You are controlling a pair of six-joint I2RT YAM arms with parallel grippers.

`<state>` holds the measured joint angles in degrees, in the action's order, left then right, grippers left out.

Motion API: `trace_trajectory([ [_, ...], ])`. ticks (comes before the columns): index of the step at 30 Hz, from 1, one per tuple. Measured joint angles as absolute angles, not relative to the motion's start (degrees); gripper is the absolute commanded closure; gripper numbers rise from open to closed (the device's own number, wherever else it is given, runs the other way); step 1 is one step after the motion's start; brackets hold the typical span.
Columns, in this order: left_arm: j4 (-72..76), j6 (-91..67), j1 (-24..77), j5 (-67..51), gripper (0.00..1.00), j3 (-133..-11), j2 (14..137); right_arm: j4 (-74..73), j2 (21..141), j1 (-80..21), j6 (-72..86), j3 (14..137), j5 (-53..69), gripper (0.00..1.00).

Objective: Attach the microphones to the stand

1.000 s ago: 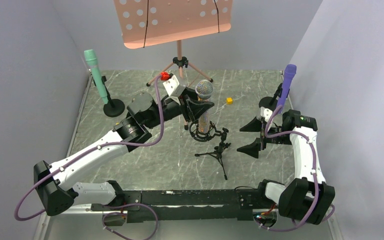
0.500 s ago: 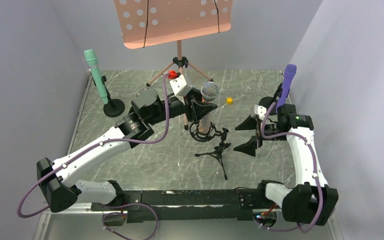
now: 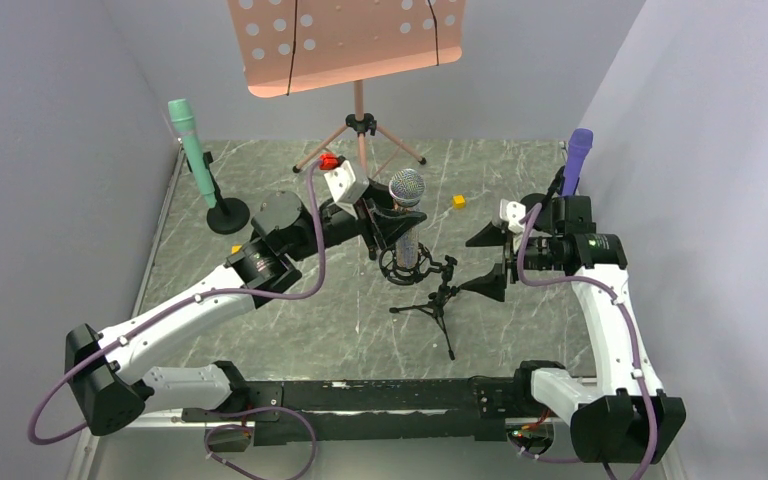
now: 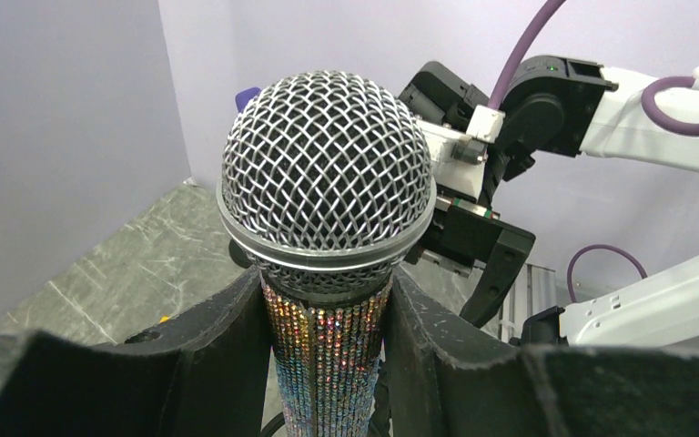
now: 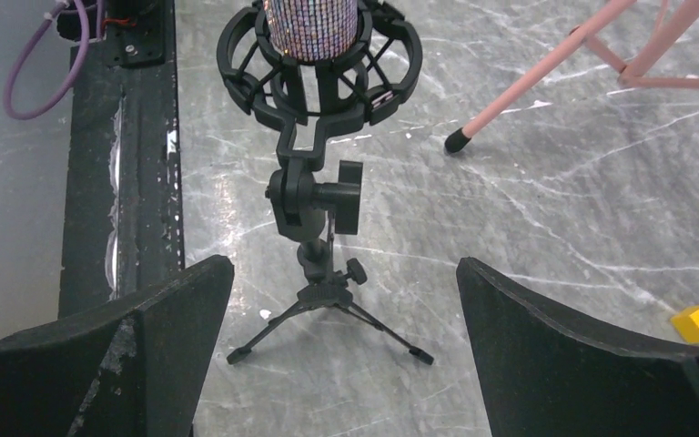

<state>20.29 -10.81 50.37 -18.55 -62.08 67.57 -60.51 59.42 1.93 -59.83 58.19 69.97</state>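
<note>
Left jaws pinch the glittery silver microphone inside the shock mount; right jaws spread near the stand; I'd push straight down, keeping it upright.

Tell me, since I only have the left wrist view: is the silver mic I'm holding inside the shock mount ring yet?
Observer: Yes. In the right wrist view the silver microphone enters the black shock mount from above. How deep, I cannot tell.
Operator: Is the stand under it upright?
Observer: The tripod stand is upright, legs spread on the table.
Operator: Is the right gripper touching it?
Observer: No. From above, the right gripper is open, beside the stand and apart from it.
</note>
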Motion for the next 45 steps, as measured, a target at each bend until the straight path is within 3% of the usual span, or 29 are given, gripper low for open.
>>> trace_trajectory([
  [10,6.13,-7.22,50.33,-22.33,1.00,-73.69,73.32,-60.40,59.92,0.99,-57.87,61.89,70.81,0.00],
  [20,3.27,-7.18,50.24,-26.33,1.00,-74.96,74.78,-55.94,59.99,-2.02,-52.62,61.95,71.05,0.00],
  [35,17.04,-11.75,50.22,-24.43,1.00,-66.74,72.69,-54.06,59.83,-2.04,-51.16,60.38,71.22,0.00],
  [45,17.72,-11.62,50.15,-23.09,1.00,-67.99,72.99,-54.19,59.90,-2.09,-51.11,60.71,71.18,0.00],
])
